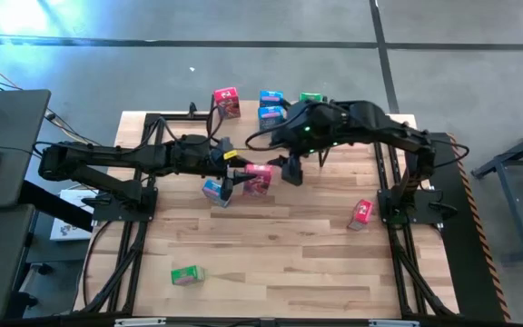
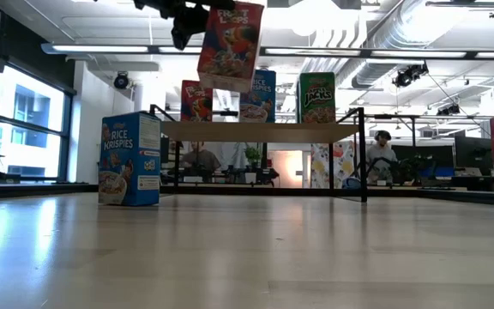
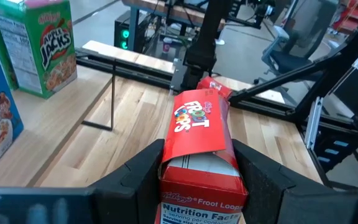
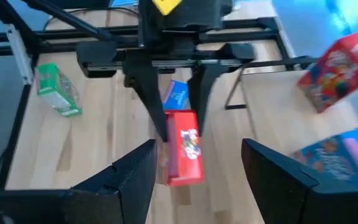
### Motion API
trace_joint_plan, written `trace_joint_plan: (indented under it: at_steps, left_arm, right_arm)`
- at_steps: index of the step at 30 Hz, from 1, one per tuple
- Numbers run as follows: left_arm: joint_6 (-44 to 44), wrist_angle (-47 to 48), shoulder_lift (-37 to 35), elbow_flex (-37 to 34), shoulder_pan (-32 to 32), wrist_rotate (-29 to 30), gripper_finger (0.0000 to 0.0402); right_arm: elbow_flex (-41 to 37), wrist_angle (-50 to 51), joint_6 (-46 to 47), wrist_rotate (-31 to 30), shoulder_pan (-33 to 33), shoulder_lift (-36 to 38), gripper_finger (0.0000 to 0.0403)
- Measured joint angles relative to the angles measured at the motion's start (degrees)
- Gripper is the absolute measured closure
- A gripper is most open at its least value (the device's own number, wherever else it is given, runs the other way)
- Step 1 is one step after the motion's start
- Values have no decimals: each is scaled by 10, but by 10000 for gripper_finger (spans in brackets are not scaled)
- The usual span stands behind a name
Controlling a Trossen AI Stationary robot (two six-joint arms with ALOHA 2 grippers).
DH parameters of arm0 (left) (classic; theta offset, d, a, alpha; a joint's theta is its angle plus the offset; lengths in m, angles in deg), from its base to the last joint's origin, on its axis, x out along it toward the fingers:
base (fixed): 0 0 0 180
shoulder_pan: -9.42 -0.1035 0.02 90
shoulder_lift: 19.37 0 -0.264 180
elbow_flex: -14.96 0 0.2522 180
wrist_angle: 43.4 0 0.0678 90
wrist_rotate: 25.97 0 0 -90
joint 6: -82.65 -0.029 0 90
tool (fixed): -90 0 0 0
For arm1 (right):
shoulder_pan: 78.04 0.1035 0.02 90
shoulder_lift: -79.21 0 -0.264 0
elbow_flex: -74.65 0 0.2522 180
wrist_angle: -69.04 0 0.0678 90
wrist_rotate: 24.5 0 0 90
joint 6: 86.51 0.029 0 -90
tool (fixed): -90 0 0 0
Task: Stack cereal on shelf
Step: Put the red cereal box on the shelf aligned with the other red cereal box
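From above: left gripper [image 1: 231,173] sits mid-table, clamped on a red box [image 1: 258,178]; right gripper [image 1: 292,169] is just beside that box on its far side, and neither arm waits.
Shelf from above: shelf [image 1: 370,120] lies at the table's far edge, partly under the right arm, with boxes lined along it; a blue box [image 1: 214,192] sits just below the left gripper, and loose boxes lie well apart nearer the front.
Table level: the red box [image 2: 229,45] hangs high, tilted, its long axis near upright, a dark gripper at its top corner.
Shelf at table level: the shelf [image 2: 260,132] stands beyond and lower than the held box, already carrying three upright boxes.
Left wrist: jaws are shut on the red box's [image 3: 201,146] two broad sides; its long axis runs up and down, across the way the jaws point, printed top up.
Right wrist: right jaws stand apart with nothing between them; the red box [image 4: 183,155] lies ahead in the gap's line, pinched by the left gripper [image 4: 174,127] from the opposite side.
Nearer arm: left holds the box; the right looks just clear of it.
Judgement: the box has to travel toward the shelf and go down upright, so its tilt needs squaring first.
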Motion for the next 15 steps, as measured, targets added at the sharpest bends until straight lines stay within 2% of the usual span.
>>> trace_joint_plan:
  at_steps: [9, 15]
  left_arm:
    - [0, -27, 0, 0, -1, 5, 240]
    - [0, -45, -3, 0, -1, 27, 240]
  right_arm:
    - [-64, 14, -20, -15, -10, 72, 176]
    - [-143, -32, -36, -17, -17, 147, 176]
